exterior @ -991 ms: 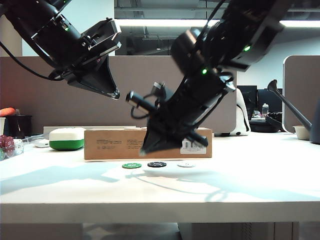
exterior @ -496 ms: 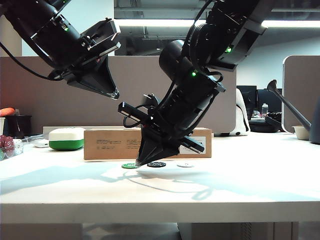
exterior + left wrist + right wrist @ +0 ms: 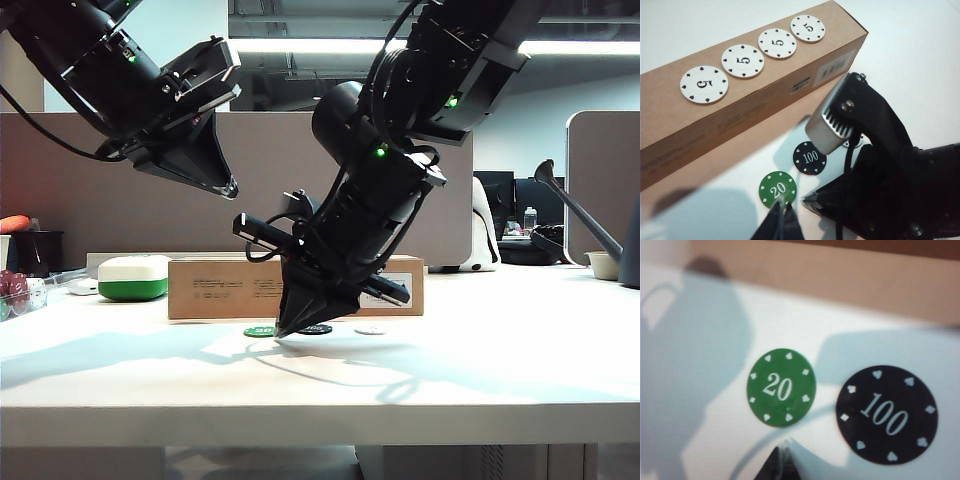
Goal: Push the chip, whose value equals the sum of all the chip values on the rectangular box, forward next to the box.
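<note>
Matt cardboard box (image 3: pixel 740 107), glossy chip (image 3: pixel 781 387)

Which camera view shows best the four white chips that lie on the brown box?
The left wrist view is best: it looks down on the rectangular box, so all four white chips, each marked 5, are readable. The exterior view sees the box side-on, hiding them. The right wrist view shows only the box's wall, not its top.

The right claw (image 3: pixel 781 460) shows only as a dark, narrow tip with its fingers pressed together. Just ahead of that tip, the green chip (image 3: pixel 781 387) marked 20 lies flat on the white table (image 3: pixel 700 365). The black chip (image 3: pixel 886 413) marked 100 sits beside the green one, with the rectangular box (image 3: pixel 840 275) further ahead.
</note>
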Motion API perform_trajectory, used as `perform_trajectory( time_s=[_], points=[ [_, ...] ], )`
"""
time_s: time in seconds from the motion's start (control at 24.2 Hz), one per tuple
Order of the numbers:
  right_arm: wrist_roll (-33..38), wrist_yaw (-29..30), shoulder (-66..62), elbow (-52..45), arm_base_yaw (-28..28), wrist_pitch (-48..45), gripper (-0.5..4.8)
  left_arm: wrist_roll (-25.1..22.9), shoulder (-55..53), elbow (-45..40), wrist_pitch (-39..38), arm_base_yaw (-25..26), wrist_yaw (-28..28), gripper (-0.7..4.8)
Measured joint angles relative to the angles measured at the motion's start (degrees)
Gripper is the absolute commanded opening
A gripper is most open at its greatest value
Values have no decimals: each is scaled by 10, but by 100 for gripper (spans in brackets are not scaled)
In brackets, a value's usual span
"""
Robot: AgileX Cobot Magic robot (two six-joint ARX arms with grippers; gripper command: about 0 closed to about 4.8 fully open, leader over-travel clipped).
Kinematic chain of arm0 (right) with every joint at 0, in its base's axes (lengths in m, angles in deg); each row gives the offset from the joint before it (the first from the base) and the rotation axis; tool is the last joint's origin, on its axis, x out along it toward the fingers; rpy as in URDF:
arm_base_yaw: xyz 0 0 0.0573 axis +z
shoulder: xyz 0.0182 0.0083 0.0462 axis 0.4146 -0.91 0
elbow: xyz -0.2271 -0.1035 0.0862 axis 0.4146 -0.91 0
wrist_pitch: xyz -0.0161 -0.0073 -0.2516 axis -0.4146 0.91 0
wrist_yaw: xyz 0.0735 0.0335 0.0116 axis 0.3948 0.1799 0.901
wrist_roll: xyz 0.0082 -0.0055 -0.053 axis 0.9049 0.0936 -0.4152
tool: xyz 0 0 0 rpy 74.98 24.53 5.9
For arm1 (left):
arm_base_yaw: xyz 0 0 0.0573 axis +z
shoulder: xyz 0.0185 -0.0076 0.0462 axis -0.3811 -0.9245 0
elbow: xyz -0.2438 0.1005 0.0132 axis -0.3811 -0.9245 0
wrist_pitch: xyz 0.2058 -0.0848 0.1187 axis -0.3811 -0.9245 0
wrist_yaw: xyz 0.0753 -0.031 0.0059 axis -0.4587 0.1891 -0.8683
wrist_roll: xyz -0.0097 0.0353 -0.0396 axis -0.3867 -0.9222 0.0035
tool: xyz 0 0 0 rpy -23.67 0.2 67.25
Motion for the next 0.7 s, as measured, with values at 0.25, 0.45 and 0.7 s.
perform_trajectory(
  time_s=[0.25,0.45,0.7],
  points=[
    [-2,-7,-1,1,1,-2,-5,0,0,0,0,0,0,-5],
    [-2,-9,-1,1,16,-1,-5,0,0,0,0,0,0,-5],
    [-2,-37,-7,4,30,-6,-5,0,0,0,0,0,0,-5]
  ],
)
